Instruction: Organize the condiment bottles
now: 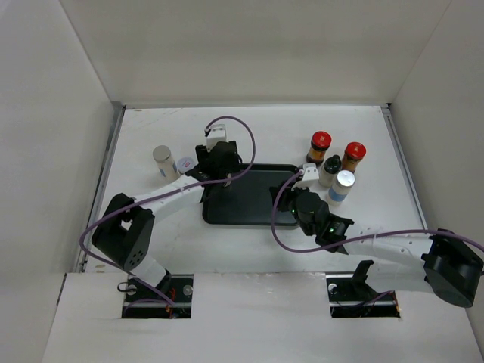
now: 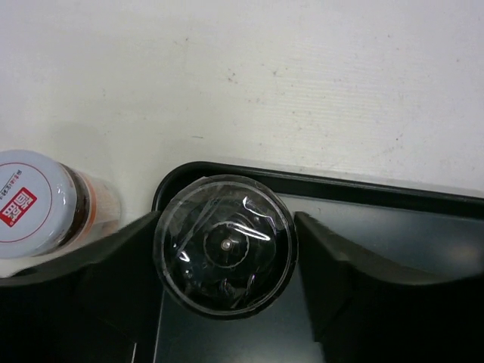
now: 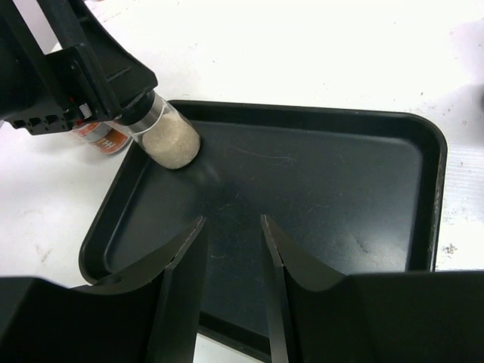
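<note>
While the right gripper (image 3: 233, 227) hangs over the black rectangular plastic tray (image 3: 340, 189) with its fingers narrowly parted and empty, the left gripper (image 2: 224, 246) opens around a small clear jar of beige powder (image 3: 170, 140) over the tray's far-left corner. Likely light, rigid and slick-walled, it is best squeezed mid-body, below the lid. Whether its base touches the tray is unclear. Just left of that corner, a red-labelled white-capped jar (image 2: 30, 204) is partly cut off.

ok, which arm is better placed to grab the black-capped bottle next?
Right. The right pincer is empty at the tray's right end, near the black-capped bottle; the left pincer is opening around the beige jar over its far-left corner.
</note>
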### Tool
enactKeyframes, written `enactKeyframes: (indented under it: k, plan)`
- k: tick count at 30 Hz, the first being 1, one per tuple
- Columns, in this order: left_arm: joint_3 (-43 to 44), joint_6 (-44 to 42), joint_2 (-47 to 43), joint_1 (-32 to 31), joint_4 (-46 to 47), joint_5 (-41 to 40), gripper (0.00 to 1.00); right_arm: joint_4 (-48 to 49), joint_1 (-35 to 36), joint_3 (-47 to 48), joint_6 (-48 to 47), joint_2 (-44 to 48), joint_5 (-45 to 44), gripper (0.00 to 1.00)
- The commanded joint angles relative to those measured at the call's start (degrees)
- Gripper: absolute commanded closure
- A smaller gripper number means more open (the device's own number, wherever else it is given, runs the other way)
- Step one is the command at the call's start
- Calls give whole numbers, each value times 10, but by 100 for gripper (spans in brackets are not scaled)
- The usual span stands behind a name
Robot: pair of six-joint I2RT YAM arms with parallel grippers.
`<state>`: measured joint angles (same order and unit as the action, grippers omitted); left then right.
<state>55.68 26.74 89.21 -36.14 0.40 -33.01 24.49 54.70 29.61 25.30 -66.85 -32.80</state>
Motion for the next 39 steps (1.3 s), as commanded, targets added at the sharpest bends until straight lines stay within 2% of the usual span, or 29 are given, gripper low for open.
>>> enactKeyframes:
  k: [1,4,7,13,19,23,29,35,39]
  plan:
    - [20,-19,-4,-5,68,-21,28,18,-4,6,2,3,-3,59]
    - [23,-20,-4,-4,67,-18,17,23,-5,0,2,13,-3,58]
    - [22,-25,-30,-11,64,-23,14,20,-7,1,1,14,-3,57]
    - [-6,-20,-154,-8,15,-39,14,17,-17,-2,1,20,-5,57]
    - [-61,22,-223,83,-78,-10,18,22,-24,-8,3,25,0,57]
    - [-92,38,-201,130,-64,22,18,28,-24,-10,3,23,5,57]
    - [-98,38,-150,155,4,59,19,44,-25,-19,0,25,38,53]
    - [-82,34,-99,174,20,48,22,50,-24,-20,0,24,48,41]
    - [-75,31,-63,179,31,53,26,51,-26,-22,3,24,47,40]
